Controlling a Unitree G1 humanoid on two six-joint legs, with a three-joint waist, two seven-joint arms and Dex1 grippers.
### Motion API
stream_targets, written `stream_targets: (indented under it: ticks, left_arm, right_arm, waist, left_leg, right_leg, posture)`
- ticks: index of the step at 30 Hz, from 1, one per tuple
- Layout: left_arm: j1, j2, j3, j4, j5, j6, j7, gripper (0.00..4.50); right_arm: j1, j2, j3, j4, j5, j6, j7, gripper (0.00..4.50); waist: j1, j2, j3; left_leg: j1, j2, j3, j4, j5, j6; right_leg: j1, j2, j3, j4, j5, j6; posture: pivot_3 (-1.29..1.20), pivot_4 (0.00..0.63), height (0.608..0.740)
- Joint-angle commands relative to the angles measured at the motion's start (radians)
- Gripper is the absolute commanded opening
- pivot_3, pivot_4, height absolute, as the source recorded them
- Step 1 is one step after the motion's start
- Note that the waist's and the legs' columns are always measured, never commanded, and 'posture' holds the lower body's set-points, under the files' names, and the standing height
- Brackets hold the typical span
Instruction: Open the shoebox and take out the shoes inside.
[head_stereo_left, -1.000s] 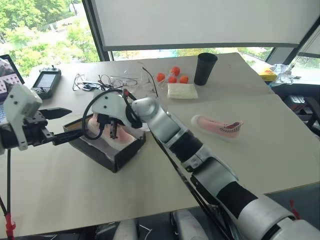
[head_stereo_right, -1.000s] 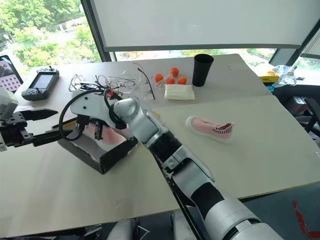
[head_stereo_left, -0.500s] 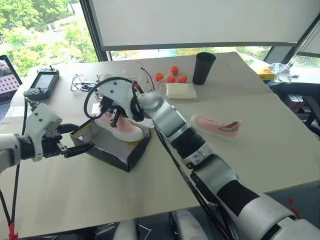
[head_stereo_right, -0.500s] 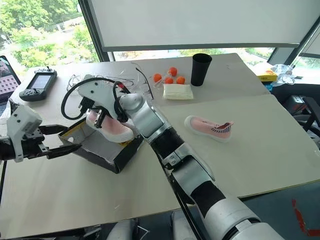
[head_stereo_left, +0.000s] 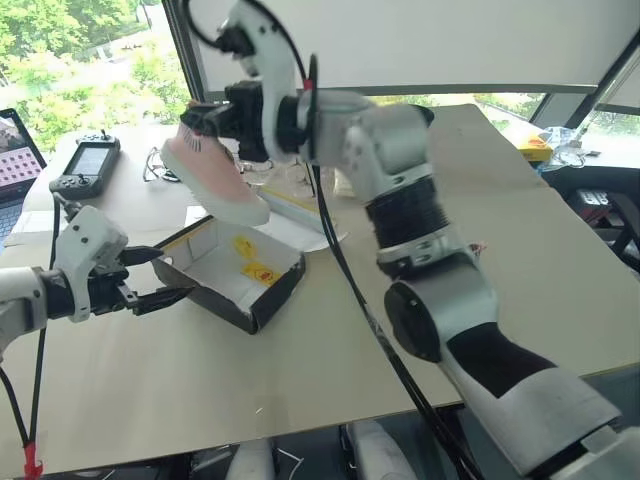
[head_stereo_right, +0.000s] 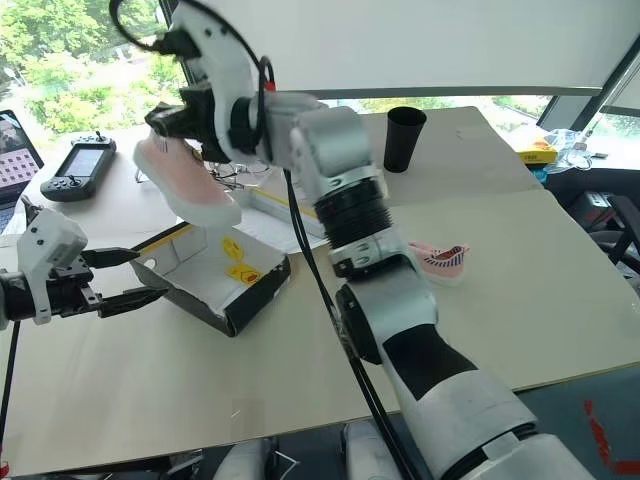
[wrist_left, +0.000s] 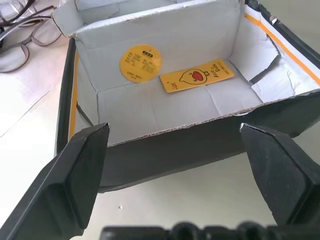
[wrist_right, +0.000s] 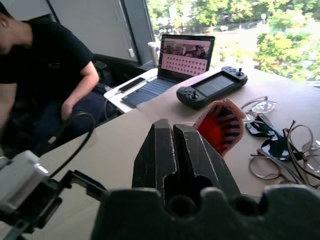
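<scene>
The shoebox (head_stereo_left: 236, 277) lies open on the table, black outside and white inside, with one yellow label (wrist_left: 196, 76) on its floor and one on its far long wall. My right gripper (head_stereo_left: 203, 117) is shut on the heel rim of one pink shoe (head_stereo_left: 214, 181) and holds it high above the box's far end. The wrist view shows that shoe (wrist_right: 220, 125) beside the closed fingers (wrist_right: 172, 145). The other pink shoe (head_stereo_right: 441, 258) lies on the table to the right, partly behind my arm. My left gripper (head_stereo_left: 165, 277) stands open just in front of the box's near long wall, not touching it.
A black cup (head_stereo_right: 405, 140) stands at the back. A game controller (head_stereo_left: 88, 165), a laptop (wrist_right: 186, 55) and several pairs of glasses (wrist_right: 280, 150) lie at the back left. A person (wrist_right: 45, 65) sits beyond the table's left side. A yellow packet (head_stereo_left: 535, 148) lies far right.
My right gripper has lifted the pink shoe up out of the box and rolled its wrist. The box now shows its bare white floor. The left gripper stays open by the box's near long wall.
</scene>
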Motion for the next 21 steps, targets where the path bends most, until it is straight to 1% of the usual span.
stream_targets:
  ticks: [1,3,6,8,10,12,14,18,21]
  left_arm:
    - [-0.059,0.008,0.097,-0.029,-0.092,0.022,-0.024,4.5]
    - [-0.08,0.02,0.153,-0.032,-0.148,0.05,-0.041,4.5]
    - [-0.085,0.069,0.237,0.002,-0.18,0.079,-0.092,4.5]
    - [-0.098,0.094,0.267,0.026,-0.19,0.09,-0.105,4.5]
    - [-0.116,0.108,0.27,0.037,-0.207,0.094,-0.111,4.5]
    - [-0.157,0.115,0.239,0.04,-0.225,0.089,-0.109,4.5]
    - [-0.216,0.107,0.18,0.035,-0.248,0.084,-0.095,4.5]
    - [-0.281,0.094,0.099,0.037,-0.255,0.07,-0.091,4.5]
    - [-0.334,0.083,0.036,0.054,-0.253,0.055,-0.094,4.5]
  right_arm:
    - [0.047,-0.186,0.047,-0.192,0.066,0.066,0.181,0.04]
    - [0.097,-0.307,0.084,-0.264,0.085,0.078,0.278,0.04]
    - [0.18,-0.479,0.124,-0.345,0.107,0.103,0.394,0.04]
    - [0.244,-0.578,0.165,-0.398,0.1,0.095,0.447,0.04]
    - [0.307,-0.653,0.202,-0.449,0.092,0.079,0.478,0.04]
    - [0.396,-0.731,0.237,-0.52,0.082,0.057,0.51,0.04]
    - [0.493,-0.799,0.269,-0.603,0.07,0.04,0.525,0.04]
    - [0.601,-0.857,0.298,-0.687,0.047,0.008,0.512,0.04]
    - [0.722,-0.903,0.366,-0.707,-0.069,-0.167,0.493,0.04]
  waist:
    - [0.007,0.0,0.0]
    - [0.017,-0.001,0.0]
    - [0.024,-0.001,0.0]
    - [0.024,0.0,0.0]
    - [0.02,0.001,0.001]
    - [0.018,0.001,0.001]
    - [0.021,0.001,0.001]
    - [0.023,0.001,0.001]
    - [0.026,0.0,0.001]
  left_leg:
    - [0.0,0.0,0.0,0.001,0.0,0.0]
    - [-0.002,-0.001,0.0,0.002,0.0,0.0]
    - [-0.002,-0.001,0.001,0.003,0.0,0.0]
    - [-0.002,-0.001,0.001,0.003,0.0,0.0]
    - [-0.002,-0.001,0.001,0.003,0.0,0.0]
    - [0.001,0.0,0.004,0.003,0.0,0.001]
    - [0.003,0.0,0.004,0.003,0.0,0.001]
    - [0.002,0.0,0.005,0.003,0.0,0.001]
    - [0.003,0.0,0.006,0.004,0.0,0.001]
  right_leg:
    - [0.0,0.0,0.0,0.0,0.0,0.0]
    - [0.0,-0.001,-0.001,-0.001,0.0,0.0]
    - [0.0,-0.001,-0.001,-0.002,0.0,0.0]
    - [0.0,0.0,-0.001,-0.002,0.0,0.001]
    - [0.0,-0.001,0.0,-0.002,-0.001,0.001]
    - [0.0,0.0,0.003,0.0,-0.001,0.001]
    - [0.001,0.002,0.004,0.0,-0.003,0.004]
    - [0.001,0.002,0.005,0.001,-0.005,0.007]
    - [0.001,0.002,0.006,0.001,-0.004,0.007]
  posture:
    - [0.0,0.15,0.74]
    - [0.0,0.15,0.74]
    - [0.0,0.15,0.74]
    - [0.0,0.15,0.74]
    - [0.0,0.15,0.74]
    - [0.0,0.15,0.74]
    - [0.0,0.15,0.74]
    - [0.0,0.15,0.74]
    - [0.0,0.15,0.74]
